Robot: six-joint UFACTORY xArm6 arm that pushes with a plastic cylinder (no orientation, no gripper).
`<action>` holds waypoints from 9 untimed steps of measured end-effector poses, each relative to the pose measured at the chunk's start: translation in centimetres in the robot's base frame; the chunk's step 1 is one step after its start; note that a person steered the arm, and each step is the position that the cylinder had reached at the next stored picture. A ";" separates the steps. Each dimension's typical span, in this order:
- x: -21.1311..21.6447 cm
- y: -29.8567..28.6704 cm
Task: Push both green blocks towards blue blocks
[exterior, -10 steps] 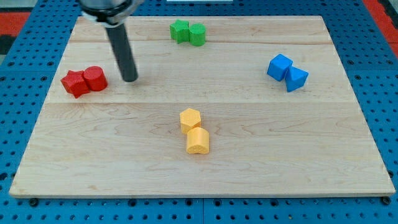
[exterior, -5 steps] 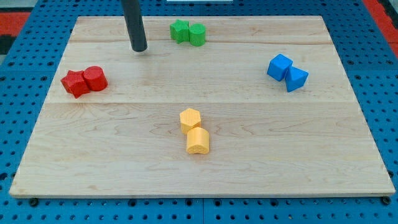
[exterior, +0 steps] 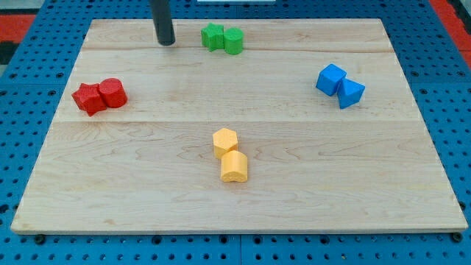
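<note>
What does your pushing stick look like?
It is a plain, straight rod, dark grey to black, round like a thick marker and smooth with a slight sheen. It has no claw or fingers. My tip is just the rod's blunt lower end, the same dark colour as the rest. I can see no cables, stickers or markings on it, and its upper part runs out of the view's top.

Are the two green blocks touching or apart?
Touching: the green blocks sit pressed side by side near the view's top, no gap showing. My tip stands apart, to their left.
</note>
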State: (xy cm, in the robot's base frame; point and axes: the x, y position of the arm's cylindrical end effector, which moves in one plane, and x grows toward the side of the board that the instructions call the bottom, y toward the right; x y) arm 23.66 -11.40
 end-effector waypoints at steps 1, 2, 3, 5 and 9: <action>-2.5 3.9; 0.9 3.3; 0.8 6.8; -0.7 13.2; 5.8 25.5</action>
State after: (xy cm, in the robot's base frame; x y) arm 29.45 14.13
